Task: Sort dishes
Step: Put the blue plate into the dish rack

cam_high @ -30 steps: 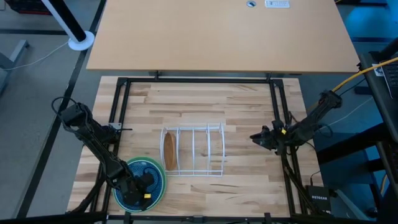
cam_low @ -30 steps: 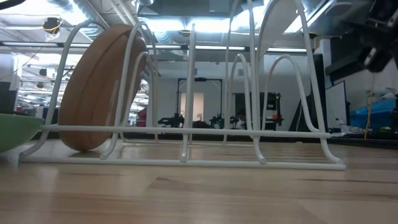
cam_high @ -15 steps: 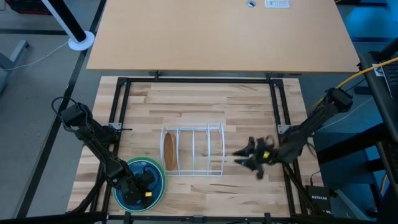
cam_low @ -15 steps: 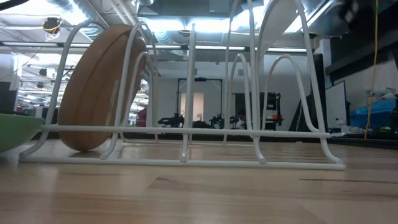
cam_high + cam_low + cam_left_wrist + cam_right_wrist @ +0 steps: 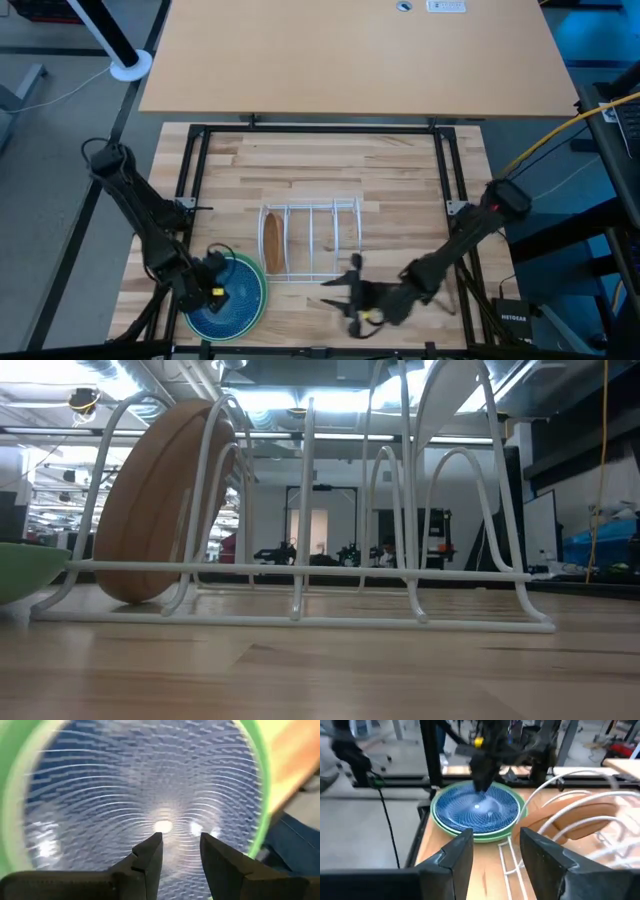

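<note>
Done: tan-brown plate (image 5: pixel 270 243) stands in white rack (image 5: pixel 313 243).
Left: blue plate (image 5: pixel 228 298) on green plate (image 5: pixel 255 272), table's front-left corner.
Left gripper (image 5: pixel 213 291): narrowly open, over blue plate.
Right gripper (image 5: pixel 350 296): open, empty.

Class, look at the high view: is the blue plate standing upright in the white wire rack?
No: the blue plate lies flat on the green plate beside the rack, whose only occupant is the tan plate.

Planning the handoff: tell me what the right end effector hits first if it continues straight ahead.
Probably the stacked blue plate on the green plate, beside the white wire rack; depth is uncertain.
</note>
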Tool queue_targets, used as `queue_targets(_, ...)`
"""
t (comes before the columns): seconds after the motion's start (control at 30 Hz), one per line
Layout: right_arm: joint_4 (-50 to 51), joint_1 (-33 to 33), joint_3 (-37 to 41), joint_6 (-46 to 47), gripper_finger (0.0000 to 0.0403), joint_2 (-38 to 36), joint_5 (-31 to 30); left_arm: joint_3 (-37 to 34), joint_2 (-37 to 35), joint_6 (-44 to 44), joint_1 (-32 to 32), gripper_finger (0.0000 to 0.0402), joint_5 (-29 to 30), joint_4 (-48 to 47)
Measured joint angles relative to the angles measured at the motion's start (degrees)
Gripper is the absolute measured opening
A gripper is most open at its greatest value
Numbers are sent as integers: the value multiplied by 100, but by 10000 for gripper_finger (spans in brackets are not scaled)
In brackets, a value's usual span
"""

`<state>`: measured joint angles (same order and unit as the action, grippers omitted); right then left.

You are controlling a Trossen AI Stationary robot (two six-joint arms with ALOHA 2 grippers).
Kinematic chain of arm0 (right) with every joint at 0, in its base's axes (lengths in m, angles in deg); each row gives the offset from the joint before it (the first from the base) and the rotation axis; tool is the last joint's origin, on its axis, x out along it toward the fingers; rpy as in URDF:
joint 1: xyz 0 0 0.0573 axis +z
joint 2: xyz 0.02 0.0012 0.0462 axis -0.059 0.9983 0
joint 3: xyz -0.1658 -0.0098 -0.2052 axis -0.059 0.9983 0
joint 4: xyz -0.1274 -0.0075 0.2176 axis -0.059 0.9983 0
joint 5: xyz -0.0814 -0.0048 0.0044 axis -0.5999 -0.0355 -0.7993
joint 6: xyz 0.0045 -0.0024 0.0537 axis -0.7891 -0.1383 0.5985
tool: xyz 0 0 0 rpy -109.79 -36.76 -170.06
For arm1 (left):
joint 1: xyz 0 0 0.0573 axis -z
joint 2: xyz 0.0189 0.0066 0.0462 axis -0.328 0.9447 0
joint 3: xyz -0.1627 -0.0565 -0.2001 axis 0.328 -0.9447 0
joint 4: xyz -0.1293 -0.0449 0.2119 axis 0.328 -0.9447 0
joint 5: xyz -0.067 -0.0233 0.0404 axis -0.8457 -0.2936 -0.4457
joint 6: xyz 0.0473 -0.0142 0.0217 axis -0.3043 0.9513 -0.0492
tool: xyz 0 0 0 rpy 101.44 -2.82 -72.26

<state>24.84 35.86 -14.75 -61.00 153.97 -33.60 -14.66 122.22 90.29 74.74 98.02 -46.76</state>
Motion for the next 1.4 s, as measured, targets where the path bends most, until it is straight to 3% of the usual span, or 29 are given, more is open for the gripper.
queue_targets(0.2,135,-513,-1054,-128,166,1051,1251,-2,-163,769,150,123,-1,-771)
queue_targets(0.37,281,-761,-1893,-357,166,1779,1895,-4,-129,859,155,123,-5,-854)
queue_targets(0.83,1485,-891,-3871,-1925,165,3155,2171,-172,-120,1442,140,123,-27,-880)
queue_targets(1.17,1500,-1138,-4062,-2064,165,3504,2554,-172,-120,2323,140,123,-32,-1811)
queue_targets(1.4,1596,-1163,-4065,-2059,165,3508,2651,-173,-27,2326,138,123,-193,-1930)
